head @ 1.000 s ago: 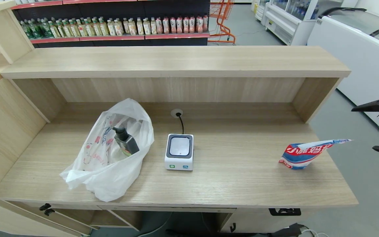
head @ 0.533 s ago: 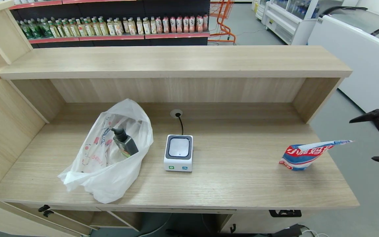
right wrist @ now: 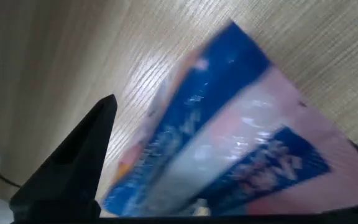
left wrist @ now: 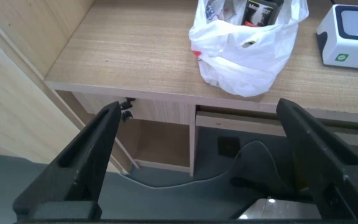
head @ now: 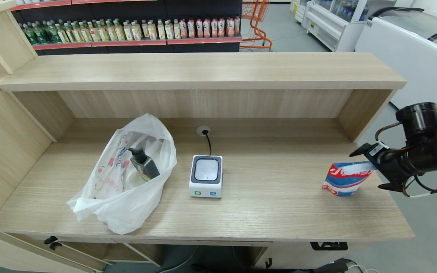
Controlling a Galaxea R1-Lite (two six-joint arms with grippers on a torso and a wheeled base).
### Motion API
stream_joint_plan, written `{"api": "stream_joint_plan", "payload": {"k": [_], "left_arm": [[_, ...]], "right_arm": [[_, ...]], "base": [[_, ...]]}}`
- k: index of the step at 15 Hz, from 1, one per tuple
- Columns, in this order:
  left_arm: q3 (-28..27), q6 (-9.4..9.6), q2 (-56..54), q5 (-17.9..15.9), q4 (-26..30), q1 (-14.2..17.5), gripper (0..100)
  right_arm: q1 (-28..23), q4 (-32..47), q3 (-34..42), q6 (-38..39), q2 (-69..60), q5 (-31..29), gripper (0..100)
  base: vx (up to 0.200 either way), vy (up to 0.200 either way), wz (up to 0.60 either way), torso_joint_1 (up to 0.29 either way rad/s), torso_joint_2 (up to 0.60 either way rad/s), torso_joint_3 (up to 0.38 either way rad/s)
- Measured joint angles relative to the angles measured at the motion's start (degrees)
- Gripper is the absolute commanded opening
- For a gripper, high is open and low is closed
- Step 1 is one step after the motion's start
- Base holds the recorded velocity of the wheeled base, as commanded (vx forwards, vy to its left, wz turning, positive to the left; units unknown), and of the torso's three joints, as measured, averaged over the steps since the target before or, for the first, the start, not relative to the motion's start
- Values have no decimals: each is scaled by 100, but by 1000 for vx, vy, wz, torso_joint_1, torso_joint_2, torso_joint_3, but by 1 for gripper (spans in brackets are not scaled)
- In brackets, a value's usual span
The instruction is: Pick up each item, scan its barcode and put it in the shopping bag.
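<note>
A blue, red and white pouch stands at the right end of the wooden counter. My right gripper is open at the pouch's top right, one finger above its sealed top and one below. The right wrist view shows the pouch close up beside one black finger. The white shopping bag lies open on the left with a dark pump bottle inside. The white scanner sits mid-counter. My left gripper hangs open above and in front of the counter's front edge, near the bag.
A raised shelf runs across the back of the counter, with side walls at both ends. The scanner's cable leads to a hole at the back. Bare counter lies between scanner and pouch. Beyond the right edge is open floor.
My right arm has swung in from the right edge of the head view to the pouch, and its open fingers now straddle the pouch's top. The pouch, bag and scanner have stayed put.
</note>
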Motion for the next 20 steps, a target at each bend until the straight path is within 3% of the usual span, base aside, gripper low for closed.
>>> {"api": "stream_joint_plan", "payload": {"k": [1, 4, 10, 13, 16, 18, 20], "left_arm": [[0, 0, 0, -1, 0, 0, 100], [0, 0, 0, -1, 0, 0, 100], [0, -2, 0, 0, -2, 0, 100], [0, -2, 0, 0, -2, 0, 100], [0, 0, 0, 0, -2, 0, 100], [0, 0, 0, 0, -2, 0, 100], [0, 0, 0, 0, -2, 0, 100]], "right_arm": [[73, -12, -66, -7, 171, -20, 0], [173, -280, -386, -115, 590, -105, 0], [306, -378, -502, -1565, 791, -329, 0], [322, -621, -424, -2080, 553, 113, 0], [280, -700, -228, -2934, -218, 2733, 0], [95, -703, 85, -4218, -811, 5030, 0], [-63, -702, 513, -5708, -1298, 6790, 0]], "base": [[0, 0, 0, 0, 0, 0], [0, 0, 0, 0, 0, 0], [0, 0, 0, 0, 0, 0], [0, 0, 0, 0, 0, 0], [0, 0, 0, 0, 0, 0], [0, 0, 0, 0, 0, 0], [0, 0, 0, 0, 0, 0]]}}
